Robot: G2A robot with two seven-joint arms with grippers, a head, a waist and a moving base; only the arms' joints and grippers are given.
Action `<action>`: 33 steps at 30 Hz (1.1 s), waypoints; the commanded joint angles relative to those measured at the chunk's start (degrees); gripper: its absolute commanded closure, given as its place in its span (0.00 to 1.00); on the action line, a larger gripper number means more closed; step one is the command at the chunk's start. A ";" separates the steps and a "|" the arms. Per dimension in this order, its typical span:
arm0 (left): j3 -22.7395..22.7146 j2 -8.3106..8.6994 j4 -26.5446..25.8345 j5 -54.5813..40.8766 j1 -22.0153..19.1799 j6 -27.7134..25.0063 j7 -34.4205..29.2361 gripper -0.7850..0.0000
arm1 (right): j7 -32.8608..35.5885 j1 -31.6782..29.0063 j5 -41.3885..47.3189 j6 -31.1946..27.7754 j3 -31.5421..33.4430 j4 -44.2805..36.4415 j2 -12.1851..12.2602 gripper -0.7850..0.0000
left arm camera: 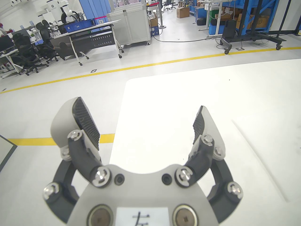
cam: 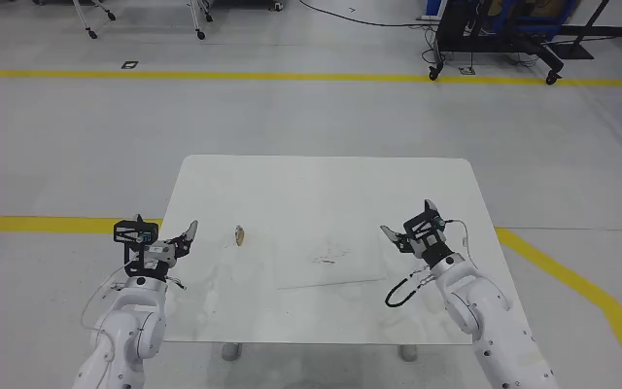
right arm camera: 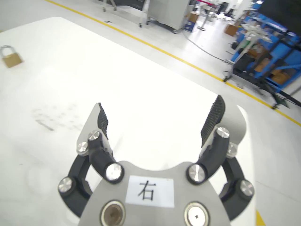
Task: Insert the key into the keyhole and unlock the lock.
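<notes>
Nearest the robot, both arms sit low at the near side of the white rectangular desk (cam: 321,185). The left end effector (left arm camera: 140,111) is spread wide with nothing between its ribbed black pads. It hangs over the desk's edge, close to the small brass padlock with a silver shackle (cam: 239,234), on the padlock's left. The right end effector (right arm camera: 160,109) is just as wide open and just as empty. It hovers over the desk well apart from the padlock, on its right.

Between the padlock and the right end effector, closer to the latter, lies a cluster of thin grey marks (cam: 330,257) on a flat pale sheet (cam: 292,277). This may be the key, but it is too faint and small to tell. The padlock itself stands upright on the bare desk with its shackle closed, touching nothing. Its keyhole cannot be made out.

Judged from this layout, the task is at its very start: neither key nor lock is held, so the pickup comes first. The next move probably calls for the right end effector to drop onto the thin grey object, if that is the key. It would need a narrow pinch on the bow so that the blade sticks out free. The left end effector, being close to the padlock, is well placed to clamp the brass body and turn its keyhole toward the other arm. A thin key lying flat may be hard to lift off the sheet.
</notes>
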 commanded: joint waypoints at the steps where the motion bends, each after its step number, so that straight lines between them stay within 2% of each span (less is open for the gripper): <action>1: 0.00 0.00 0.00 0.00 0.00 0.00 0.00 0.00 | -0.45 2.24 1.19 -4.19 -3.14 2.24 -0.29 0.00; 4: 0.00 0.00 0.00 0.00 0.00 0.00 0.00 0.00 | -1.49 5.54 4.28 -11.08 -7.43 6.63 -0.81 0.00; 5: 0.00 0.00 0.00 0.00 0.00 0.00 0.00 0.00 | -1.18 6.81 6.97 -15.27 -8.81 8.58 -0.97 0.00; 8: 0.00 0.00 0.00 0.00 0.00 0.00 0.00 0.00 | 2.18 12.04 12.93 -24.84 -11.70 14.94 -1.39 0.00; 12: 0.00 0.00 0.00 0.00 0.00 0.00 0.00 0.00 | 6.64 19.42 17.51 -33.93 -16.56 22.99 -2.32 0.00; 14: 0.00 0.00 0.00 0.00 0.00 0.00 0.00 0.00 | 7.84 22.78 18.09 -38.08 -19.33 27.29 -2.89 0.15; 15: 0.00 0.00 0.00 0.00 0.00 0.00 0.00 0.00 | 8.80 24.53 18.08 -40.53 -20.84 29.62 -3.18 0.17; 16: 0.00 0.00 0.00 0.00 0.00 0.00 0.00 0.00 | 9.61 26.34 17.09 -41.43 -22.04 31.50 -3.46 0.21; 18: 0.00 0.00 0.00 0.00 0.00 0.00 0.00 0.00 | 9.67 29.14 14.17 -42.38 -24.54 34.07 -4.06 0.44; 19: 0.00 0.00 0.00 0.00 0.00 0.00 0.00 0.00 | 9.43 29.74 12.73 -42.48 -25.10 34.42 -4.15 0.51; 24: 0.00 0.00 0.00 0.00 0.00 0.00 0.00 0.00 | 4.45 31.54 2.07 -37.88 -27.39 35.71 -4.34 0.63; 26: 0.00 0.00 0.00 0.00 0.00 0.00 0.00 0.00 | 2.53 31.97 -0.47 -37.04 -28.11 36.35 -4.38 0.75; 27: 0.00 0.00 0.00 0.00 0.00 0.00 0.00 0.00 | 1.64 32.24 -1.38 -37.01 -28.45 36.62 -4.40 0.78; 30: 0.00 0.00 0.00 0.00 0.00 0.00 0.00 0.00 | -0.53 33.13 -3.44 -37.00 -29.07 37.49 -4.41 0.97; 31: 0.00 0.00 0.00 0.00 0.00 0.00 0.00 0.00 | -1.24 33.39 -3.86 -37.04 -29.17 37.76 -4.40 1.00; 33: 0.00 0.00 0.00 0.00 0.00 0.00 0.00 0.00 | -2.48 33.83 -4.62 -36.94 -29.22 38.17 -4.35 1.00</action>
